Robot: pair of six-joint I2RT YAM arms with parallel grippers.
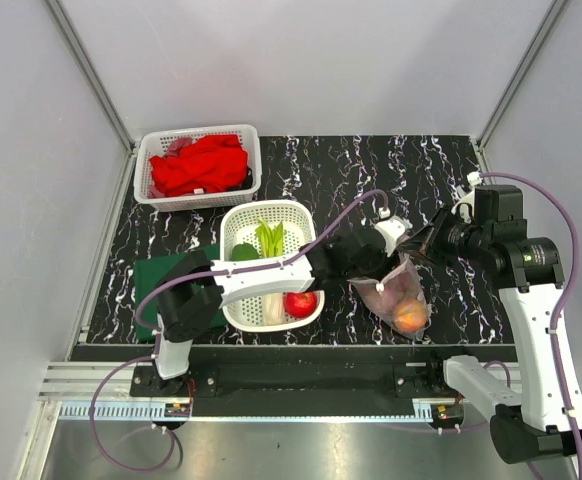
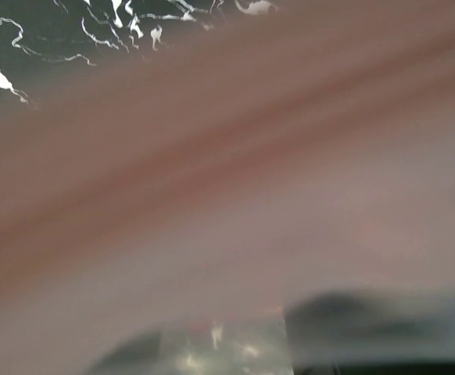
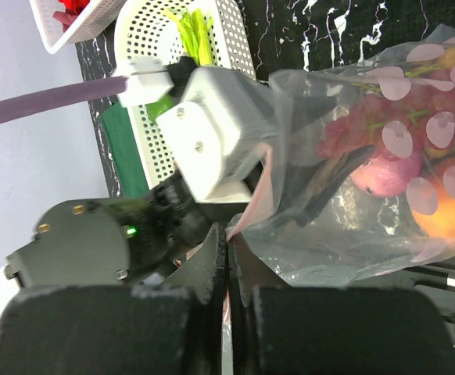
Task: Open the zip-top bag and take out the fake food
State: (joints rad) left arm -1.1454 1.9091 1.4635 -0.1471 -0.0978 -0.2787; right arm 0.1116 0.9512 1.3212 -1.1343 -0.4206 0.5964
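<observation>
Clamping the pink rim of the clear crinkly plastic zip-top bag (image 3: 352, 234) between right gripper (image 3: 226, 234) jaws, probably to hold its mouth up for the left gripper (image 1: 369, 268) just ahead, jaws blurred, cannot tell.

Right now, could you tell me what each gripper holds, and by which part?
The right gripper pinches the zip-top bag by its pinkish zip edge. The left gripper reaches into the bag's mouth; its grip is unclear.

Clear zip-top bag (image 1: 379, 292), mouth raised, orange peach (image 1: 409, 316) and purple grapes (image 3: 372, 129) inside.
</observation>
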